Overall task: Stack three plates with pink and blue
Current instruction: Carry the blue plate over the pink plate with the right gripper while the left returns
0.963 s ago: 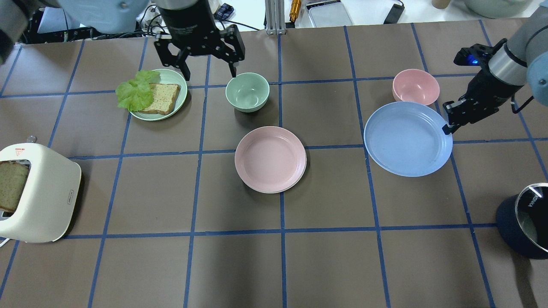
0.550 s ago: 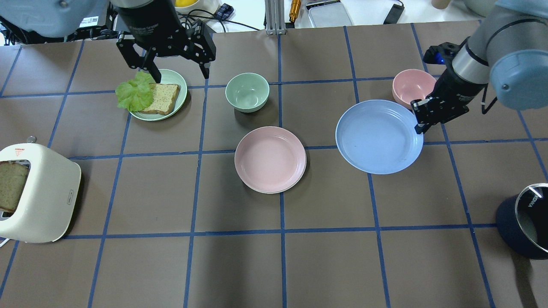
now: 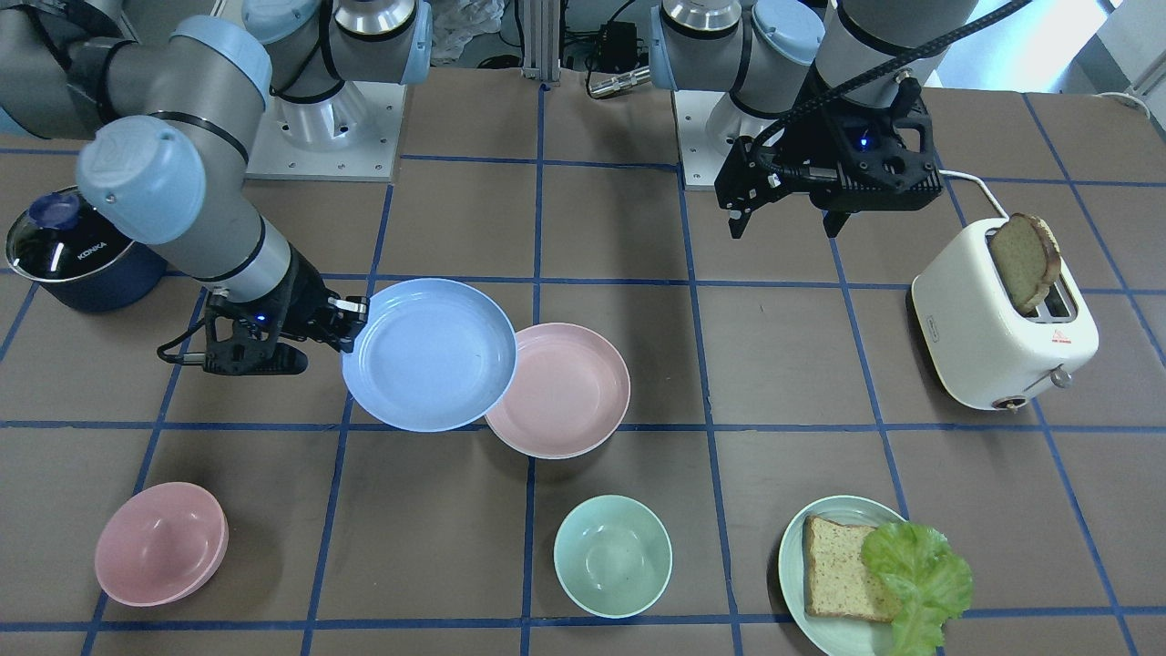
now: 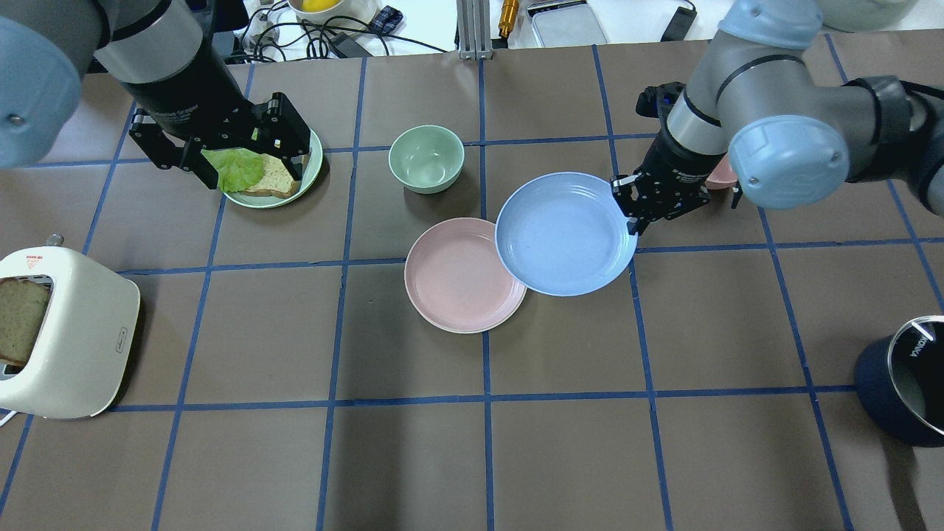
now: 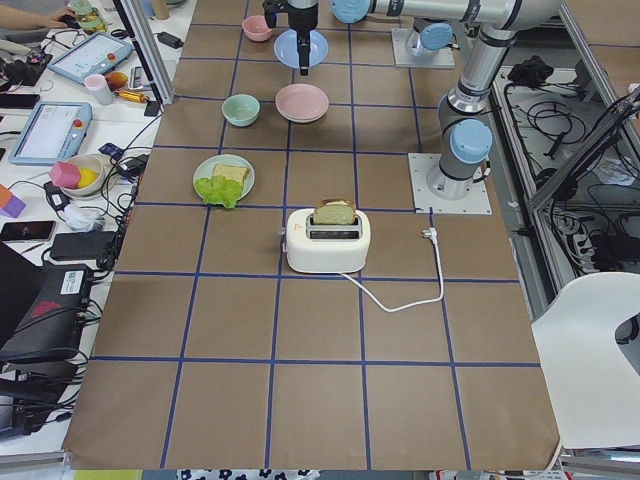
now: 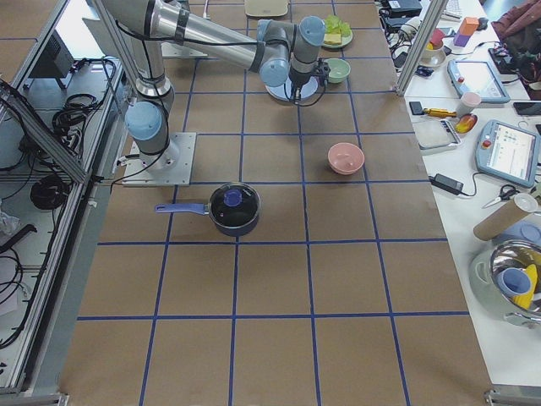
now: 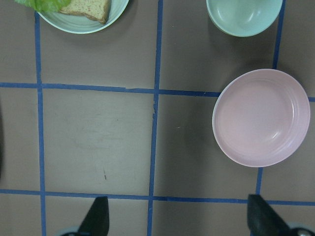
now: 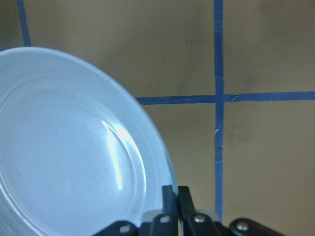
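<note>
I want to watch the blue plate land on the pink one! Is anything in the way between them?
Nothing that shows. The right gripper holds the blue plate by its rim, and the plate's other side hangs over the pink plate's edge. The pink plate is bare inside. The mint bowl stands apart from both.

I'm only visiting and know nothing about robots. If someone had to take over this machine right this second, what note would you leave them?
Right gripper: shut on the rim of the blue plate, holding it lifted, with its edge overlapping the pink plate.
Left gripper: open and empty, hovering high above bare table between the toaster and the pink plate.
Done: the pink plate sits mid-table. A paler rim under it looks like the cream plate, so those two seem stacked.
Left: centre the blue plate over the pink one, lower it, let go.
</note>
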Robot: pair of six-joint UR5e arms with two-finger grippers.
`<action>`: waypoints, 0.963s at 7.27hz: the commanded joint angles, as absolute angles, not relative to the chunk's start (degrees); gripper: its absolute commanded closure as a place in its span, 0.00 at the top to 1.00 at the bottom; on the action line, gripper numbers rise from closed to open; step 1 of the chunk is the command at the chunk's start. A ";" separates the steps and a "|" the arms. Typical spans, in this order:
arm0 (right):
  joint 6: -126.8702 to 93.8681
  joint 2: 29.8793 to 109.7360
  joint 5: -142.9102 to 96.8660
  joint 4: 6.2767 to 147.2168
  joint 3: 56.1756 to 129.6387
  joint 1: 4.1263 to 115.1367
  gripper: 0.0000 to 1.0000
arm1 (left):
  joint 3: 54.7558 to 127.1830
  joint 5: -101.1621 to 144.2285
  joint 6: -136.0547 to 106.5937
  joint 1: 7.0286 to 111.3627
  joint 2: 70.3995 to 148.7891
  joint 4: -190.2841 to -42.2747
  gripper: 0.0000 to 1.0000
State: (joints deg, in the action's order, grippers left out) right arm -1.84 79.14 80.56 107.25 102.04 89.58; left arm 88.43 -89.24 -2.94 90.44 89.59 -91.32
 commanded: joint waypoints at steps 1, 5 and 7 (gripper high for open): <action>-9.02 77.17 80.42 110.03 101.95 94.64 0.00 | 88.95 -89.21 -2.02 90.00 89.21 -90.44 1.00; -18.53 74.28 76.82 114.96 102.30 98.69 0.00 | 88.95 -89.21 -1.93 90.00 89.21 -90.44 1.00; -22.58 71.91 76.82 119.07 102.04 102.03 0.00 | 88.86 -89.21 -2.02 89.91 89.12 -90.35 1.00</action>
State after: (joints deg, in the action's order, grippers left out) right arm -20.35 73.41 76.92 116.58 102.10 100.20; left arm 88.93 -89.21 -1.97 89.95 89.15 -90.42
